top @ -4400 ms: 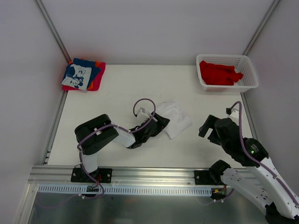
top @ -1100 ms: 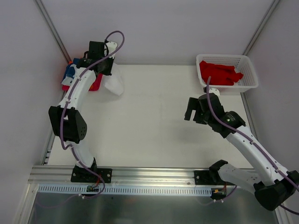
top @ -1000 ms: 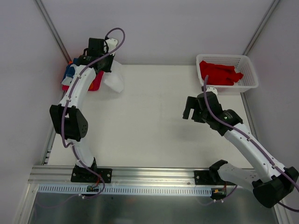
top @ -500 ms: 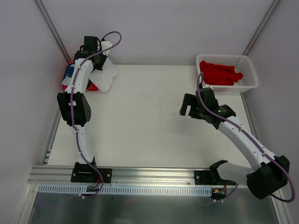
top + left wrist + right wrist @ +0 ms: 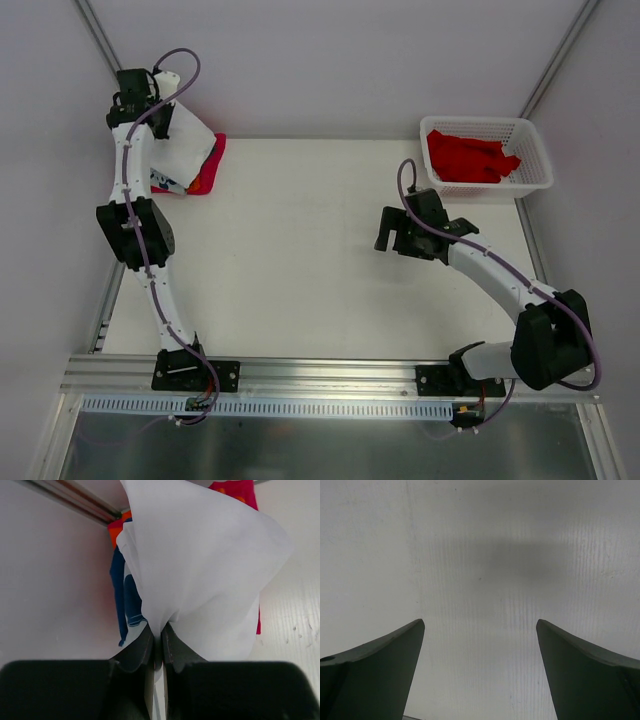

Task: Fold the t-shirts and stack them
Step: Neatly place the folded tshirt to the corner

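Hanging from the left gripper (image 5: 161, 639) at the far left corner, the white t-shirt (image 5: 187, 148) draped directly over the folded stack (image 5: 206, 172) of blue, red and orange shirts. Whether its lower edge touched the pile could not be confirmed. The left gripper's fingers were pressed together, pinching a gathered fold of the white cloth. From that pinch the cloth fell toward the middle of the table (image 5: 300, 260), so the stack lay below the gripper and slightly to its right. In my judgement, the placement called for lowering the shirt and laying it rightward across the pile. The right gripper (image 5: 479, 622) stood right of centre over the table, fingers spread and holding nothing. The red t-shirts (image 5: 465, 158) lay loose in the white lattice basket (image 5: 536, 150) at the far right corner, nearer the right arm than the left.
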Available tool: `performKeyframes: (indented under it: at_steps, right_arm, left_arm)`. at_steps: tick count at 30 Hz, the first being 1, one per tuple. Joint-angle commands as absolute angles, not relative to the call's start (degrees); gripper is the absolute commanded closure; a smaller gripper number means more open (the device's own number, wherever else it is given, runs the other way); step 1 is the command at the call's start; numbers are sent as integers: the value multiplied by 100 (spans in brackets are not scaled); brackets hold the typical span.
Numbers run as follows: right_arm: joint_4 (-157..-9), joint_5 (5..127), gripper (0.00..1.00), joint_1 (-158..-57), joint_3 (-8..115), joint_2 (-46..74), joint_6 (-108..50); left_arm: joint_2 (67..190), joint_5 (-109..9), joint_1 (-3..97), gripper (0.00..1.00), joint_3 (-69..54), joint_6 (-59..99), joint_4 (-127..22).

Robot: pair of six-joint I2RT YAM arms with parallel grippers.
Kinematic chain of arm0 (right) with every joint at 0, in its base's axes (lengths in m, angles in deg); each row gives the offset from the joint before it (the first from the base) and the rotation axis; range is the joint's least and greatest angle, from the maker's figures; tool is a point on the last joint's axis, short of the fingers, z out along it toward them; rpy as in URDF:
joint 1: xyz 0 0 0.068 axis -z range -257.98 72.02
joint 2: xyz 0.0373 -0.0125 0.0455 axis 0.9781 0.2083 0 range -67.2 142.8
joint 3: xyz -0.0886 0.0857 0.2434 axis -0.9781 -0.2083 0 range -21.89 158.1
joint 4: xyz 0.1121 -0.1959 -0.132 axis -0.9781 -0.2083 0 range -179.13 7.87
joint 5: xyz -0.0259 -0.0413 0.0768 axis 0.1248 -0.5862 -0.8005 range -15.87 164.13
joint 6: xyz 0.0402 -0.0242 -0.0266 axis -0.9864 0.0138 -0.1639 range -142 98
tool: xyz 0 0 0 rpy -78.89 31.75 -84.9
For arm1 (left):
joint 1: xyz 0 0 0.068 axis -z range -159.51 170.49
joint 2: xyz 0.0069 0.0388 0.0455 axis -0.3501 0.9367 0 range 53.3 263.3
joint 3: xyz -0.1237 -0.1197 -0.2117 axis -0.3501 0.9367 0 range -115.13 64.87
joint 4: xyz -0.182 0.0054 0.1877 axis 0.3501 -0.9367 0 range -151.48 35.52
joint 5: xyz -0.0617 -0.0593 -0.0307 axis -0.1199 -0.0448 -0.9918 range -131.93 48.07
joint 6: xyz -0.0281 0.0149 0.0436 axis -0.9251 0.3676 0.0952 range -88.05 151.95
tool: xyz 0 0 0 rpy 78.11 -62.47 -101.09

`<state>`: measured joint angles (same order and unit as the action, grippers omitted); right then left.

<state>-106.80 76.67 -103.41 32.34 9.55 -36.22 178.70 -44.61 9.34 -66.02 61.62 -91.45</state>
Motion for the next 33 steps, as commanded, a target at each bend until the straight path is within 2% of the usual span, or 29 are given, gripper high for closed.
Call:
performKeyframes:
  at_steps: [1, 12, 13, 14, 15, 16, 17, 26, 33]
  right_arm:
    - [-10340, 7492, 0, -10303, 3225, 1040, -3571]
    - [-10437, 7597, 1, -10294, 3242, 935, -3510]
    - [-10437, 7606, 1, -10294, 3225, 900, -3510]
    - [-10445, 7606, 1, -10294, 3225, 900, -3519]
    - [-10463, 7606, 1, -10294, 3242, 891, -3527]
    - [-10480, 7598, 1, -10285, 3233, 882, -3527]
    - [-10481, 7597, 0, -10294, 3225, 856, -3554]
    - [-10630, 7712, 0, -10276, 3111, 654, -3510]
    - [-10621, 7729, 1, -10267, 2917, 469, -3545]
  left_arm:
    - [17810, -4492, 723, 100, -6811, 5955, -8858]
    - [18310, -3790, 582, 100, -6564, 5631, -8603]
    - [18363, -3710, 582, 78, -6573, 5560, -8568]
    - [18468, -3605, 582, 50, -6556, 5385, -8524]
    - [18521, -3256, 582, 7, -6512, 5288, -8402]
    - [18583, -3148, 582, 6, -6512, 5226, -8401]
    - [18688, -3086, 573, 1, -6495, 5208, -8375]
    - [19032, -2339, 432, 1, -6485, 4787, -8260]
    - [18663, -2382, 406, 1, -6538, 4312, -8129]
